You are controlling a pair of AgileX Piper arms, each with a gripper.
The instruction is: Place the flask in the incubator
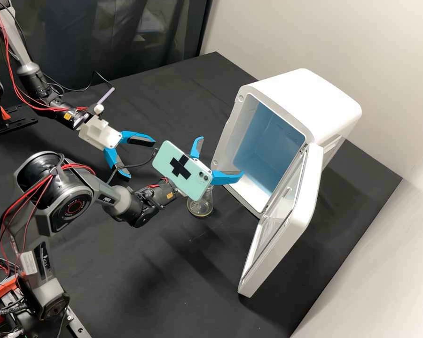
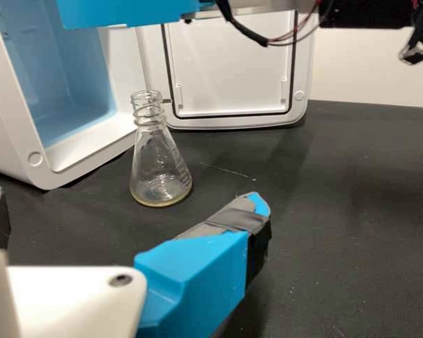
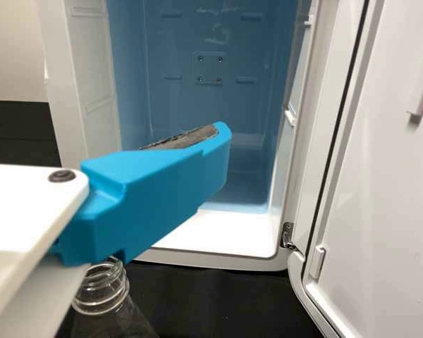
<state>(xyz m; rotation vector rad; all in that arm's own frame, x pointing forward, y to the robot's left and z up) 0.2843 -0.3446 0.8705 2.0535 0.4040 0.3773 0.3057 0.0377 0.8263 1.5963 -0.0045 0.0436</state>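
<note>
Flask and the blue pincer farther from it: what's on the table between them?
Nothing. In the left wrist view the black bench is bare between the left pincer and the flask.

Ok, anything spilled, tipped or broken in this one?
Nothing stands out: the Erlenmeyer flask stands upright and intact on the bench, no spill around it, and the incubator has its door open.

Worktop (image 1: 183, 281), black, matte: lying across the whole scene and narrowing to a far corner. Wall (image 1: 362, 42), off-white, plain: standing just beyond the worktop's right edge. Curtain (image 1: 103, 33), dark, folded: hanging behind the worktop's far-left edge.
</note>
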